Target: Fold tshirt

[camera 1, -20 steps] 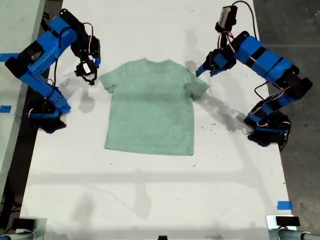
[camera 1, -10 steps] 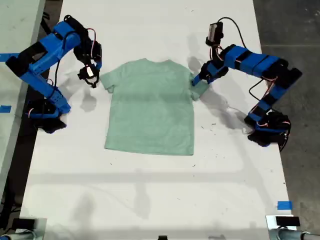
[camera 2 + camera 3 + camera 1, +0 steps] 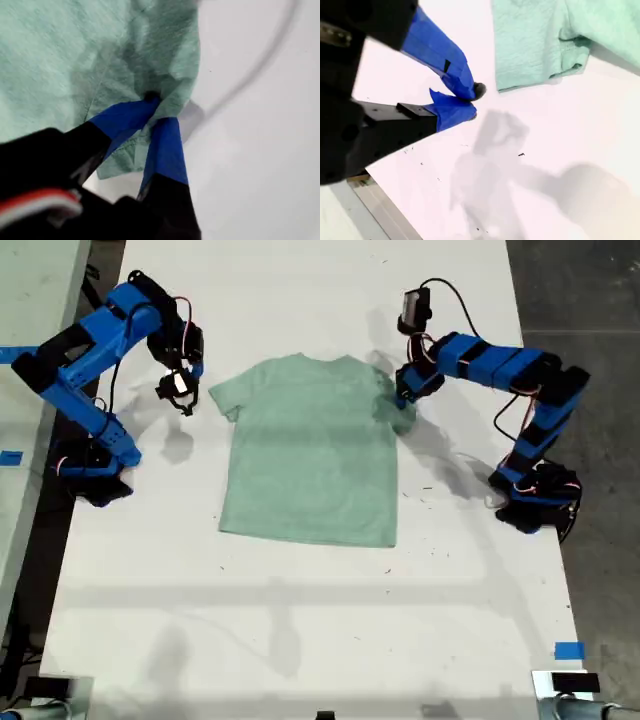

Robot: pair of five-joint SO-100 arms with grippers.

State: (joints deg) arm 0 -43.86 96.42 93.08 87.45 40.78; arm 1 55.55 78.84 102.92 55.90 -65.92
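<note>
- tshirt (image 3: 310, 450) lies flat on the white table (image 3: 300, 640), front up, neck toward the far end of the exterior view, between the two arms.
- my first gripper (image 3: 402, 402) is at the sleeve on the exterior view's right; the first wrist view shows its blue fingers (image 3: 165, 145) pinched together on a bunch of the sleeve cloth, so it is closed on the tshirt.
- change over the last second: that sleeve lay spread out to the exterior view's right; now it is bunched in against the body of the shirt. the whole shirt has also slid a little toward the exterior view's right.
- my second gripper (image 3: 180, 390) hangs just off the sleeve on the exterior view's left, apart from the cloth. in the second wrist view its tips (image 3: 465, 100) are nearly together with nothing between them; the sleeve hem (image 3: 540, 75) lies near but untouched. it has barely moved.
- judgement: the first fold (sleeve inward) has begun on one side only; body and other sleeve are not yet folded.
- risk: the shirt slid with the pull, so further dragging may skew it rather than crease it.
</note>
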